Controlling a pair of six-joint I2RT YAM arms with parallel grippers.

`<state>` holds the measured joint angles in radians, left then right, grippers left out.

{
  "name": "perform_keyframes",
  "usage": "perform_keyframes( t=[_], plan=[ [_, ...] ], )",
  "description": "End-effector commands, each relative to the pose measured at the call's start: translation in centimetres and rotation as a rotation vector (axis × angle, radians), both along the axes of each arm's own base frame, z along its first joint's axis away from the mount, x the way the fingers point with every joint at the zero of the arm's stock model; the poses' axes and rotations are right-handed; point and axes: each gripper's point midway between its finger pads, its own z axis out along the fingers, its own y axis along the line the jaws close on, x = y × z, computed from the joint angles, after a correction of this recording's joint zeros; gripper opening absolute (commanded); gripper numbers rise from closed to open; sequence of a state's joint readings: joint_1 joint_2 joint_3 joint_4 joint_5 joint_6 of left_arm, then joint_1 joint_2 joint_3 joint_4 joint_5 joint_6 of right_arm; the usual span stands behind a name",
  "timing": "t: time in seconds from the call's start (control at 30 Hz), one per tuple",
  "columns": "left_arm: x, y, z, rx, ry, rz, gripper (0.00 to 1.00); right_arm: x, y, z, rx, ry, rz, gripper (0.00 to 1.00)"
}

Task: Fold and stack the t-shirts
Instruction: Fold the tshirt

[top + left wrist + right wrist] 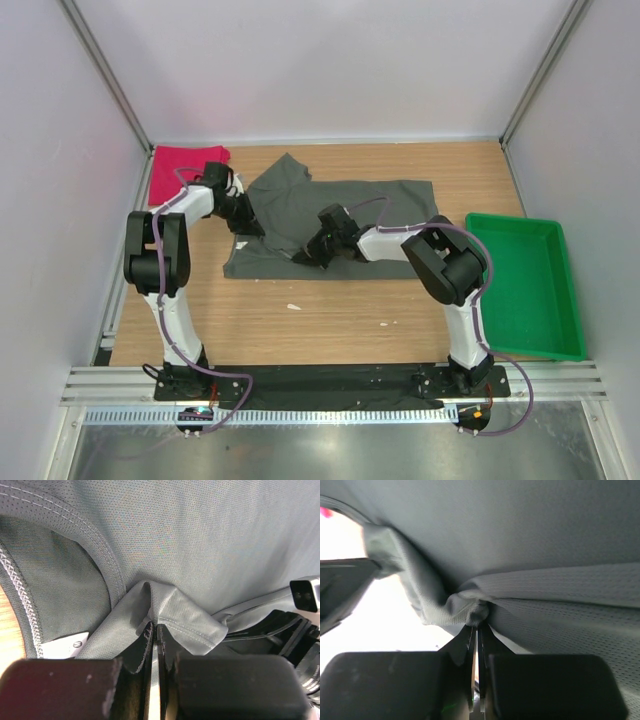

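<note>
Closest to our wrist cameras, both pairs of jaws are pressed together on pinched-up ridges of the dark grey-olive t-shirt (pixel 290 200). Our left jaws clamp a fold just beside the stitched collar (pixel 107 565) and a white label (pixel 62 647). Our right jaws clamp a fold nearer the shirt's middle. That shirt lies spread across the middle of the tabletop (pixel 330 320), its left part rumpled. At the far left corner, the bright pinkish-red t-shirt (pixel 175 170) lies in a compact shape. Off to the right stands a green tray (pixel 525 280).
</note>
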<state>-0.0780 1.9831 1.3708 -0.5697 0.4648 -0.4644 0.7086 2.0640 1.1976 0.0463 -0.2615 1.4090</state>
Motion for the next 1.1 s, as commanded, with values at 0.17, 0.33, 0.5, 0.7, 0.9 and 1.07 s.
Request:
perform_keyframes(
  t=[0.17,0.33,0.5,0.7,0.9,1.07],
  plan=[
    [1.8,-0.4,2.1,-0.044,-0.056,0.023,0.06,3.4,1.4,7.0,0.238,-0.114,-0.071,0.07],
    [2.5,-0.6,2.3,-0.058,-0.056,0.056,0.06,4.6,1.0,7.2,0.264,-0.104,-0.100,0.09],
    [3.2,-0.9,1.8,-0.081,-0.039,0.085,0.06,5.0,0.6,6.9,0.281,-0.085,-0.116,0.10],
    [3.6,-1.2,1.0,-0.102,-0.012,0.129,0.07,5.2,-0.3,6.4,0.288,-0.084,-0.128,0.12],
    [4.6,-1.7,1.0,-0.171,0.003,0.231,0.16,5.2,-1.4,5.7,0.325,-0.102,-0.127,0.16],
    [6.1,-2.6,3.3,-0.303,-0.089,0.304,0.29,5.0,-2.0,5.4,0.343,-0.151,-0.063,0.28]
  ],
)
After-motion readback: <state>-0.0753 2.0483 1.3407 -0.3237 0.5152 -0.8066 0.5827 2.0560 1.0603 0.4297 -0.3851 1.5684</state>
